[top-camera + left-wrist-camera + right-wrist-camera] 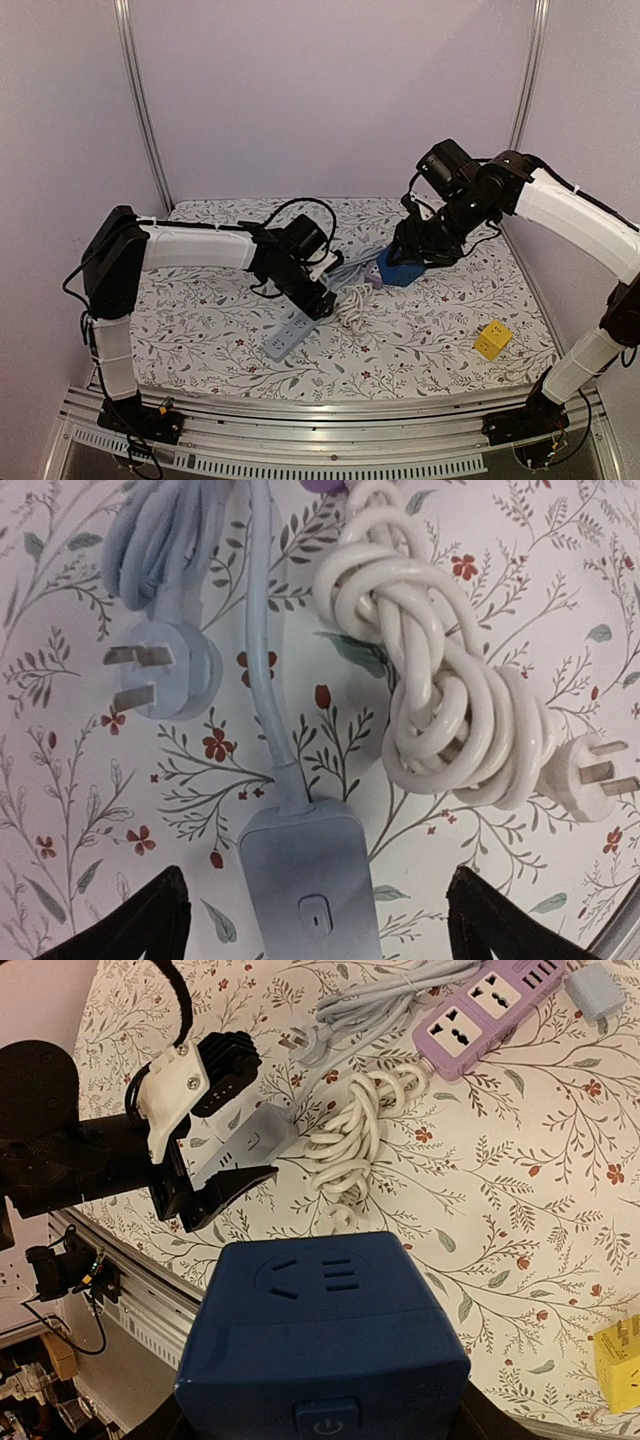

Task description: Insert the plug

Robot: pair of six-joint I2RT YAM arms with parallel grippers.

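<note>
Presently, the white plug [588,775] is left lying on the surface [430,330], mid-scene, just right of the grey power strip [300,845].
The left end effector [315,920] is spread open above that strip, nothing gripped; the blue socket cube [320,1330] is grasped by the right end effector [405,262]. The coiled cord [440,710] could be snagged instead, leaving the prongs tilted and the slots missed.

Robot lab enclosure, blank walls [330,90], aluminium frame rails [142,100], floral tablecloth [430,330]

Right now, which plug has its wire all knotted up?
The white plug: its cord is wound into a tight bundle. The pale blue plug has loose loops.
</note>
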